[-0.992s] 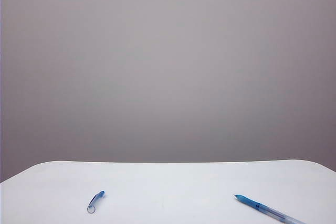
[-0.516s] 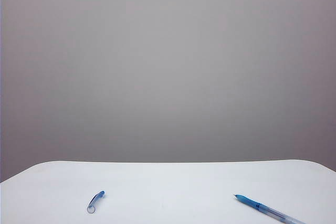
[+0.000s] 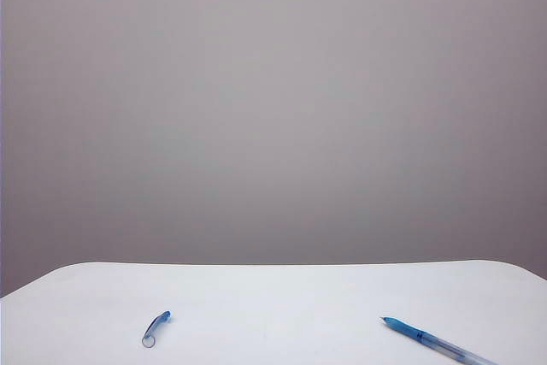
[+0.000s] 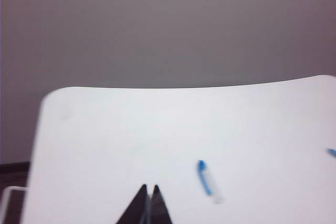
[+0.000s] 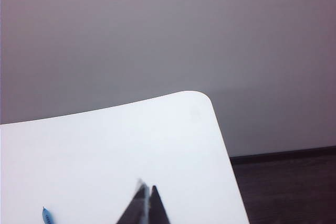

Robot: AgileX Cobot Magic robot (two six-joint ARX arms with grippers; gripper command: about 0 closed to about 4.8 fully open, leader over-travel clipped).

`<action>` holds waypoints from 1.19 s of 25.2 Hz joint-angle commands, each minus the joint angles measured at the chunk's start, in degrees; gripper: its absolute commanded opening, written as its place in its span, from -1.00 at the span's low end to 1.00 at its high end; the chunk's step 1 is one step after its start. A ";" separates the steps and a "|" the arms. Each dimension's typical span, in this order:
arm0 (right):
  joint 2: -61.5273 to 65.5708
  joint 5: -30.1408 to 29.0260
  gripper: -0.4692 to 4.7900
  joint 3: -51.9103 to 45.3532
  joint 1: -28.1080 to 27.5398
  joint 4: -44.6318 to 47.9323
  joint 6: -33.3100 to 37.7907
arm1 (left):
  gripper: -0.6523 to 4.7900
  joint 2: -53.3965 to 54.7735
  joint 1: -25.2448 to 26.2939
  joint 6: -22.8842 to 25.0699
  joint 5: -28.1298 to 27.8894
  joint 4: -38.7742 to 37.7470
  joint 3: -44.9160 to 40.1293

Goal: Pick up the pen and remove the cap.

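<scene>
On table (image 3: 273, 297), cap (image 3: 155, 328) off, pen (image 3: 436, 344) cut off, left end effector (image 4: 148, 203) and right end effector (image 5: 145, 203) together.

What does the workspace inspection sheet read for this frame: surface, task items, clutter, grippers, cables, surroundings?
Surface: white table, bare apart from two items.
Job's things: cap lies on the left, detached; pen lies on the right, uncapped, tip toward the middle, apart from the cap.
Clutter: nothing seen.
Grippers: left gripper shut, holding nothing; right gripper shut, holding nothing; both above the near edge.
Cables: nothing seen.
Surroundings: plain grey wall; dark floor.
</scene>
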 commanded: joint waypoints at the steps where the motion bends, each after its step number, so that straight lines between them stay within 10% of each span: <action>1: -0.04 0.37 -0.84 -0.37 -0.02 1.51 -0.13 | -0.78 0.00 -0.07 3.45 -3.28 -1.03 -0.07; 30: 0.11 0.52 -0.84 -0.37 0.04 -0.46 -0.11 | -0.78 0.00 -0.07 1.11 -10.43 -1.36 -0.07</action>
